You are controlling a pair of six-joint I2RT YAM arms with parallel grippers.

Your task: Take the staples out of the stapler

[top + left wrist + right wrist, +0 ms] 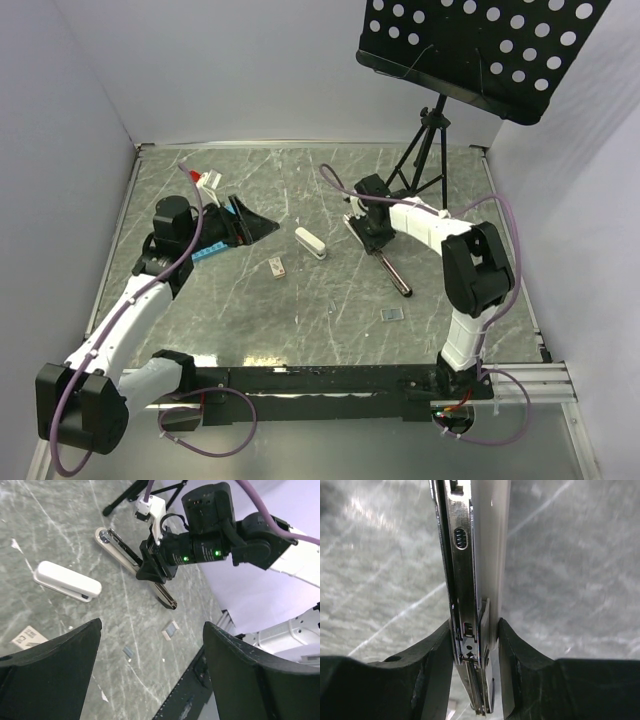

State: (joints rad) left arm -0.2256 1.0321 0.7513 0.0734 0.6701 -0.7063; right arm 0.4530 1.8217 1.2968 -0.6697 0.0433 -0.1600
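The stapler (380,258) lies opened out flat on the marble table, right of centre. Its white plastic body and silvery metal channel (462,555) run straight up between the jaws of my right gripper (476,650), which is shut on it near the hinge. From the left wrist view the right gripper (157,562) pins the stapler (122,550) to the table. Short grey strips of staples (393,314) lie loose in front of it, one larger (171,628) and one smaller (128,652). My left gripper (258,222) hovers open to the left, empty (150,680).
A small closed white casing (310,243) lies between the two grippers. A tan block with dark marks (277,266) sits just in front of it. A music stand's tripod (425,140) stands at the back right. A red and white item (208,180) and a blue block (207,250) lie by the left arm.
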